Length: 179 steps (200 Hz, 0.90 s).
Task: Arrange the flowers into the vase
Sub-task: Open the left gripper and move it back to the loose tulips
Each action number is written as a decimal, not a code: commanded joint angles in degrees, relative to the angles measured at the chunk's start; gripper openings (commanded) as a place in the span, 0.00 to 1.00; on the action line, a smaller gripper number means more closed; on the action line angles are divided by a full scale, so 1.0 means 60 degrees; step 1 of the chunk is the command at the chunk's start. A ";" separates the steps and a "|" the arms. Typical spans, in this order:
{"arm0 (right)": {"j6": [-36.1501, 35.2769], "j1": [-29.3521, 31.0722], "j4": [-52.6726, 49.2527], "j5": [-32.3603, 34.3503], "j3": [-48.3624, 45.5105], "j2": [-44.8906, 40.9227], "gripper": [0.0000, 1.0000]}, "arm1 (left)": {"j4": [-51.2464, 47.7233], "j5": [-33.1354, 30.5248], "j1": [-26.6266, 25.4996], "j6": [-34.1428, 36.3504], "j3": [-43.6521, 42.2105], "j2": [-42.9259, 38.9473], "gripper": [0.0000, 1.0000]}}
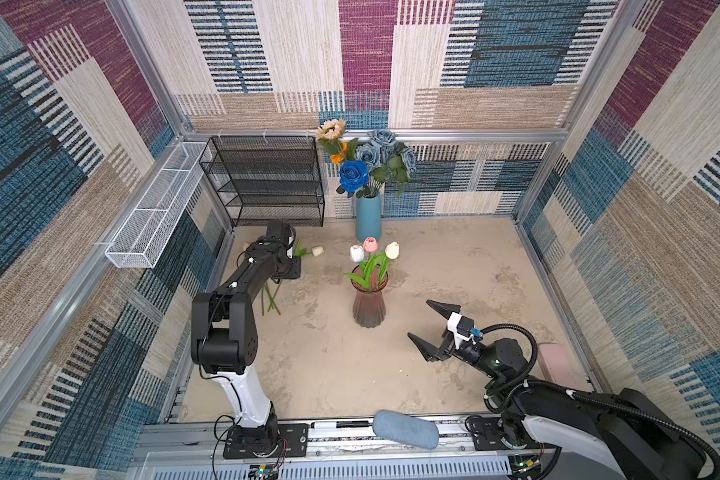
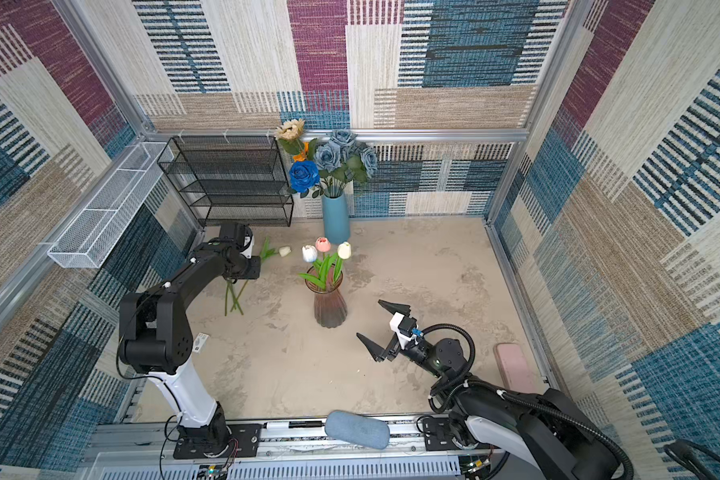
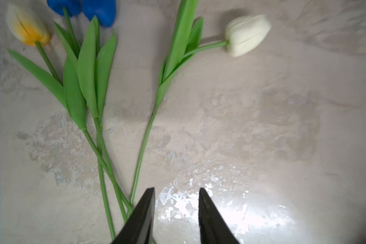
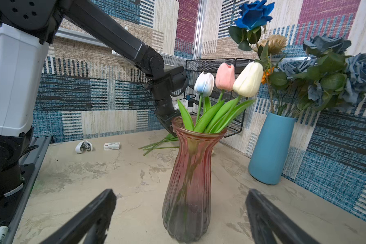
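Observation:
A pink ribbed glass vase [image 1: 369,303] [image 4: 188,190] stands mid-table and holds three tulips: white-blue [image 4: 204,83], pink [image 4: 225,76] and cream [image 4: 248,79]. Loose flowers lie on the table at the left: a white tulip [image 3: 247,34] [image 1: 317,250], a yellow tulip [image 3: 26,25] and two blue tulips [image 3: 97,10]. Their stems cross beside my left gripper [image 3: 176,190], which is open with only bare table between its fingers. My right gripper [image 1: 420,318] [image 4: 181,192] stands wide open, facing the vase from the right and apart from it.
A blue vase [image 1: 368,216] at the back wall holds dusty-blue roses [image 1: 381,145], a deep-blue rose [image 1: 353,174], a cream sunflower [image 1: 331,129] and an orange marigold [image 1: 338,157]. A black mesh rack [image 1: 267,178], a white wire basket [image 1: 154,208], a blue-grey pouch [image 1: 406,428] and a pink case [image 1: 555,365] line the edges.

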 commanded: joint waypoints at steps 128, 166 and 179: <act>0.0005 0.0013 0.0132 0.0013 -0.0055 -0.0270 1.00 | -0.2743 -0.0039 0.0704 0.0902 0.3301 0.3409 0.46; 0.0045 0.0008 0.0122 -0.0071 -0.0039 -0.0279 1.00 | -0.2784 0.0262 0.0702 0.0994 0.3269 0.3612 0.32; 0.0045 0.0015 0.0142 -0.0042 -0.0026 -0.0212 1.00 | -0.2783 0.0381 0.0702 0.1000 0.3160 0.3590 0.27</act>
